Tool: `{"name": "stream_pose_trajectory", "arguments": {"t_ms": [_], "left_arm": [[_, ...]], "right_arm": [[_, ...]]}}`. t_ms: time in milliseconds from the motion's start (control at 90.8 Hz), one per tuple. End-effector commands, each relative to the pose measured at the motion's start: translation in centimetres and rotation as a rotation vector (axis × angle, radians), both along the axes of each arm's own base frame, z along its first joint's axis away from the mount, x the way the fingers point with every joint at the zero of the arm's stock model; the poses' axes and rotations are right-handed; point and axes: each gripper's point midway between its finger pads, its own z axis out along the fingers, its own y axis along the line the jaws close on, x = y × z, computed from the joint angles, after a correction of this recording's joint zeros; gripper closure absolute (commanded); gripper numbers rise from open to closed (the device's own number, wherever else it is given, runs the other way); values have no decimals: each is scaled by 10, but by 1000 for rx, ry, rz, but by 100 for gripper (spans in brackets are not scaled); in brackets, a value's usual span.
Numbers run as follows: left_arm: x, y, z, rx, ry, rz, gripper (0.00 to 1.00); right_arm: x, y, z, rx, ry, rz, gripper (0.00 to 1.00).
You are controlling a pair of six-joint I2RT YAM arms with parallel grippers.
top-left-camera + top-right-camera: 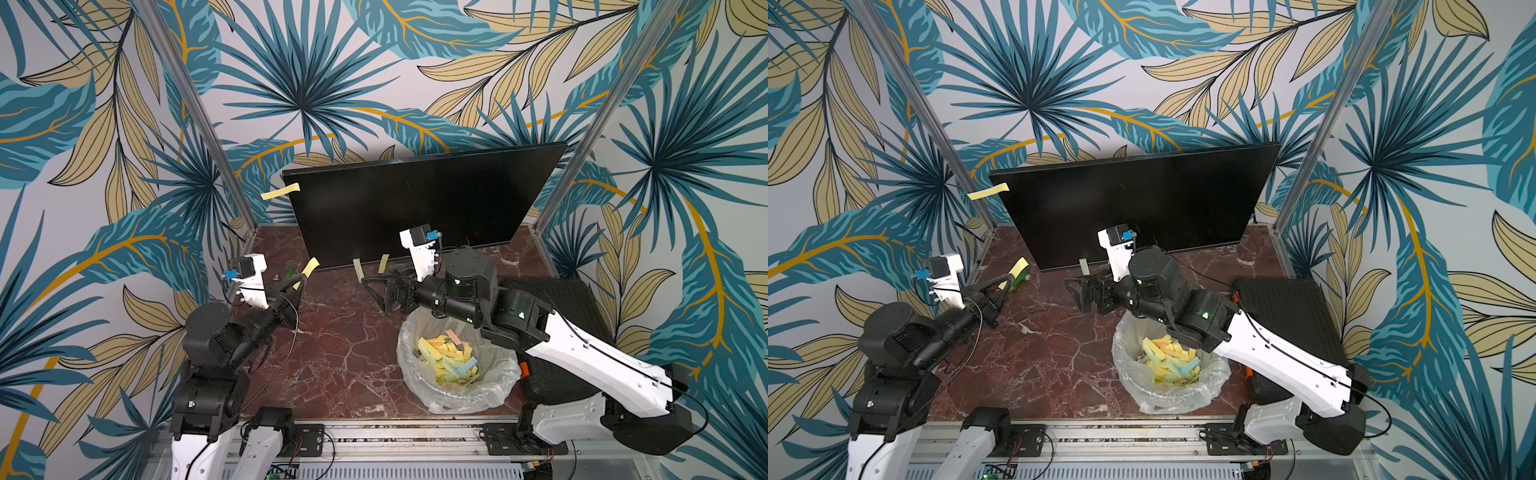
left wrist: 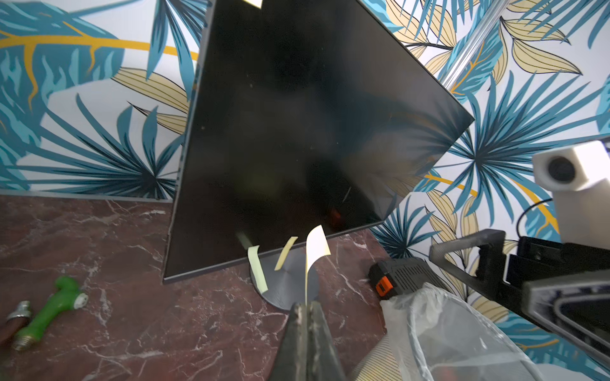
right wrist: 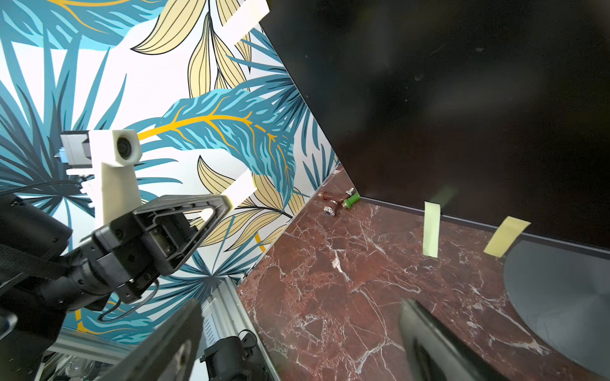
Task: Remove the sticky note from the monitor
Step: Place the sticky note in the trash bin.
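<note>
The black monitor (image 1: pixel 415 208) stands at the back on its grey disc foot (image 2: pixel 290 280). My left gripper (image 1: pixel 302 279) is shut on a yellow sticky note (image 1: pixel 311 266) in front of the monitor's lower left corner, and the note (image 2: pixel 316 247) curls up from the tips, clear of the screen. Another yellow note (image 1: pixel 280 192) sticks out from the monitor's top left corner. A pale green note (image 3: pixel 431 229) and a yellow note (image 3: pixel 506 236) hang from the bottom bezel. My right gripper (image 3: pixel 297 330) is open and empty, in front of those two.
A bin lined with clear plastic (image 1: pixel 490 374) holds several coloured notes at the front right. A black ribbed box (image 1: pixel 557 299) lies behind it on the right. A green fitting (image 2: pixel 52 310) and metal parts (image 3: pixel 333 204) lie by the left wall.
</note>
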Motion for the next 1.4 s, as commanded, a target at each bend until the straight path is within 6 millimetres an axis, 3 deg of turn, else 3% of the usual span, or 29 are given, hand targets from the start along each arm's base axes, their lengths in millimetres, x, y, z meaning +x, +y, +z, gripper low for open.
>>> {"name": "stream_pose_trajectory", "arguments": {"t_ms": [0, 264, 496, 903, 1278, 1388], "left_arm": [[-14, -12, 3, -44, 21, -67, 100], [-12, -36, 7, -58, 26, -165, 100], [-3, -74, -4, 20, 33, -231, 100], [0, -177, -21, 195, 0, -403, 100], [-26, -268, -52, 347, -2, -580, 100], [-32, -284, -64, 384, 9, -617, 92]], "right_arm": [[-1, -15, -4, -27, -14, -41, 4], [-3, -43, -11, -48, -15, -112, 4], [-6, -65, -24, -76, -1, -167, 4], [-17, -118, -44, -107, 31, -281, 3], [-31, -183, -66, -113, 50, -429, 3], [-32, -193, -66, -102, 44, -454, 3]]}}
